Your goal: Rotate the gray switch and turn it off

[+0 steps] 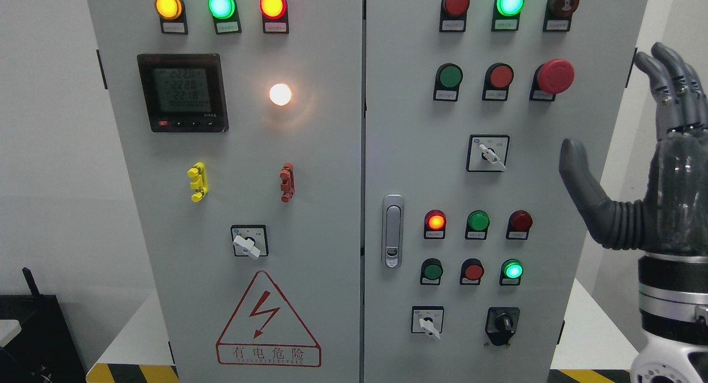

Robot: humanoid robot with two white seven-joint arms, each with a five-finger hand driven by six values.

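**A:** Gray switch, which one though? Your panel had three pale-handled rotary selectors. Nearest your camera, the right hand [636, 167] was up at the right edge of the picture, fingers spread and straight, thumb stuck out to the left, holding nothing. Left hand wasn't in shot at all.

**B:** So the right one was the only candidate. Which selector was closest to it?

**A:** The upper selector [489, 153] on the right-hand door [475, 316], I'd say. It sat to the left of your thumb tip and about level with it, farther back on the cabinet face, and nothing was touching it. Its lever ran diagonally, pointing down and to the right. My guess is you'd have had to push the hand left and forward, then pinch across that slanted lever.

**B:** And the others?

**A:** The lower selector [428, 322] was near the bottom of the same door, beside a black knob [502, 321], well below the hand. The third selector [248, 242] was on the left-hand door above the red warning triangle [267, 322], farthest from your thumb. Couldn't tell from the shot which one was meant.
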